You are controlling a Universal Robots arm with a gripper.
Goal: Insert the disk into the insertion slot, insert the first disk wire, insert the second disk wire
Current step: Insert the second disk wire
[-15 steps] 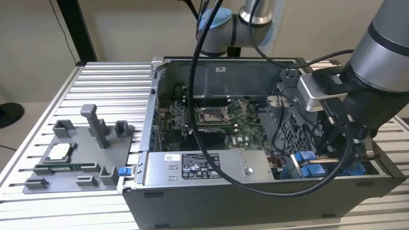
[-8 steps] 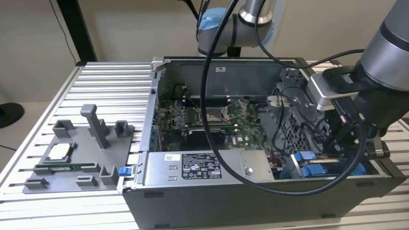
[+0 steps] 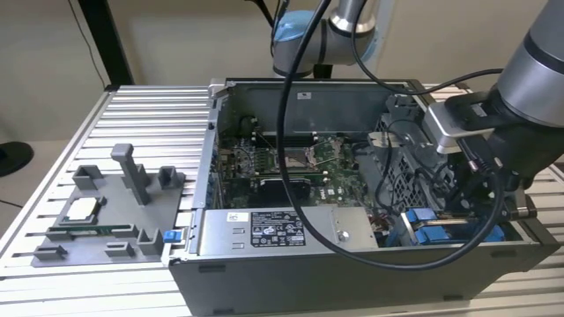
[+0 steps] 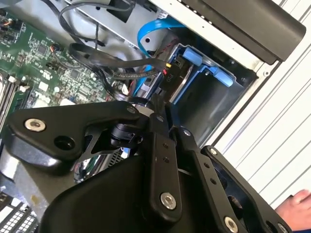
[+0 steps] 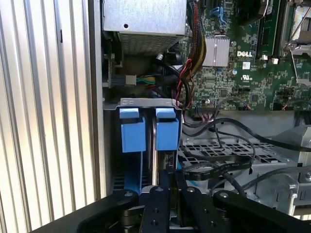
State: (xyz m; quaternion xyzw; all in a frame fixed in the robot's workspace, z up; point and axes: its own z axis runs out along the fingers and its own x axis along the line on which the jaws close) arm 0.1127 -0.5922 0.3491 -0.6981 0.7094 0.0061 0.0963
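First wrist view puts your end effector (image 5: 167, 191) right at the insertion slot (image 5: 146, 104), fingers pinched nearly together beside the disk (image 5: 164, 160), whose long axis runs down into the slot beside the blue rails (image 5: 132, 131).

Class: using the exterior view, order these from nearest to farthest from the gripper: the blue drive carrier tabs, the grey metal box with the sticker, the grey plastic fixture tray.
1. Blue drive carrier tabs, just beside the gripper.
2. Grey metal box with the sticker, mid-case.
3. Grey plastic fixture tray, outside the case, far toward the exterior view's left.
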